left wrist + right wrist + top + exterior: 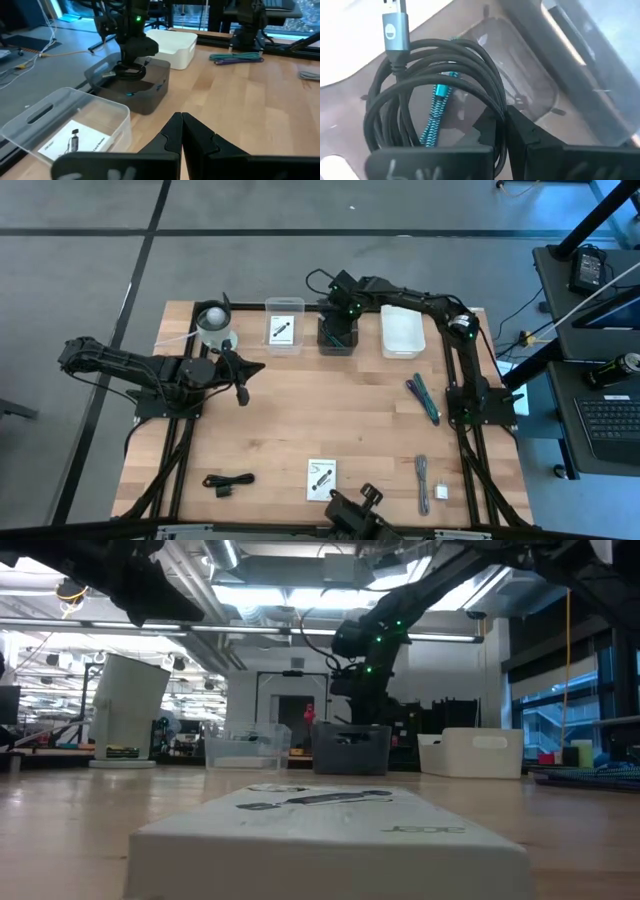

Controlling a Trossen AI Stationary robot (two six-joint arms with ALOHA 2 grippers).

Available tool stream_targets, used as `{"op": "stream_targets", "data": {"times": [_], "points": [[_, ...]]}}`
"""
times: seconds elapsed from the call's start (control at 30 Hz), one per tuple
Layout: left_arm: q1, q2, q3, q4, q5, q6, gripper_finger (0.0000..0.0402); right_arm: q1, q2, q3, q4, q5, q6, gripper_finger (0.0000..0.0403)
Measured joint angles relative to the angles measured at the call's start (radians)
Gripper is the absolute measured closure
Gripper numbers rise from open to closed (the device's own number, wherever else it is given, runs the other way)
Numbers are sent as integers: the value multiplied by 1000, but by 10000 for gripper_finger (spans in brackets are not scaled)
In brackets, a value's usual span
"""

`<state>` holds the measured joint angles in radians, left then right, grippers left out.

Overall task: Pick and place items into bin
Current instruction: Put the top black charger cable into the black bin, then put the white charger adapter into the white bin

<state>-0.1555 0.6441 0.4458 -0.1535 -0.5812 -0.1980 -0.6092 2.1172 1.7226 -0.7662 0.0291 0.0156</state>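
The bench (330, 420) carries three bins along its far edge, with the dark bin (338, 335) in the middle. Directly above it hangs the right gripper (506, 131), fingers pinched on a black coiled cable (437, 95), poised for dropping. Well left of that bin, the left gripper (181, 131) waits closed, empty.

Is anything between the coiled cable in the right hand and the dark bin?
Nothing visible. The right hand holds the black coiled cable directly over the dark bin, whose open top is unobstructed.
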Motion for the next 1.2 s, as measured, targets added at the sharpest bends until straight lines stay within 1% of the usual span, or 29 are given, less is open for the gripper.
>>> {"op": "stream_targets", "data": {"times": [0.13, 0.33, 0.47, 0.73, 0.97, 1.07, 1.2], "points": [[0, 0, 0, 0, -7, 0, 400, -9, -2, 0, 6, 53, -26, 381], [0, 0, 0, 0, -7, 0, 400, -22, -2, 0, 11, 56, -35, 319], [0, 0, 0, 0, -6, -10, 400, -28, -2, 0, 21, 57, -47, 299], [0, 0, 0, 0, -6, -25, 400, -30, -2, 0, 69, 57, -42, 300], [0, 0, 0, -1, -6, -25, 400, -30, -6, 0, 55, 57, -49, 307], [0, 0, 0, -1, -6, -25, 400, -35, -34, 0, 46, 56, -62, 311], [0, 0, 0, -1, -6, -25, 400, -44, -107, 0, 34, 46, -26, 321]]}}
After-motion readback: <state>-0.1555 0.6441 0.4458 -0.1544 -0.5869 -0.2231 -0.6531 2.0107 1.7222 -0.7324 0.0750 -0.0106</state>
